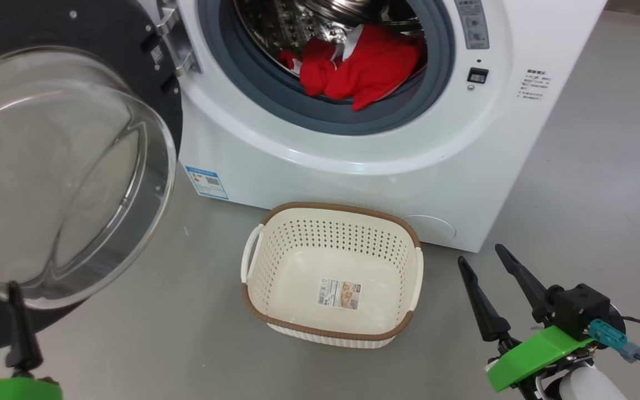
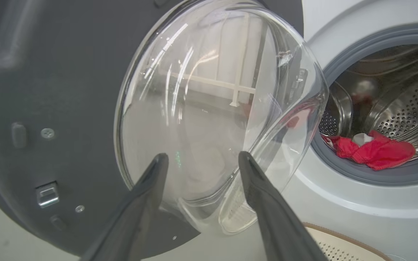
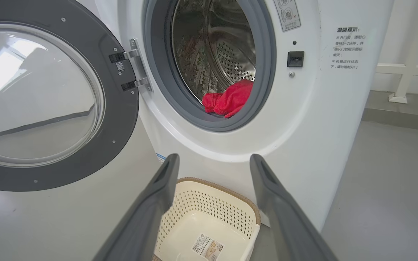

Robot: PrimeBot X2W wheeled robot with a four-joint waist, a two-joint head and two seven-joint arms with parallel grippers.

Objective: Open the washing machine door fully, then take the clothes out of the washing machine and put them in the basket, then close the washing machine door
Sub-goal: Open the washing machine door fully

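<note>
Washing machine door is hanging open at nine o'clock of the drum mouth, its glossy black rim ringing a clear glass bowl bulging toward the robot. Crumpled red clothes are lying on the grey gasket. Cream perforated basket is sitting at six o'clock. Left gripper and right gripper are gaping wide, empty.

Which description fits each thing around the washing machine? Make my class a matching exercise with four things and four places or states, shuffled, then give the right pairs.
Things
1. washing machine door
2. clothes
3. basket
4. right gripper

Places or states
A. empty, on the floor before the washing machine
B. swung wide open
C. fingers apart, holding nothing
D. lying at the mouth of the drum

Pairs: 1-B, 2-D, 3-A, 4-C
</note>
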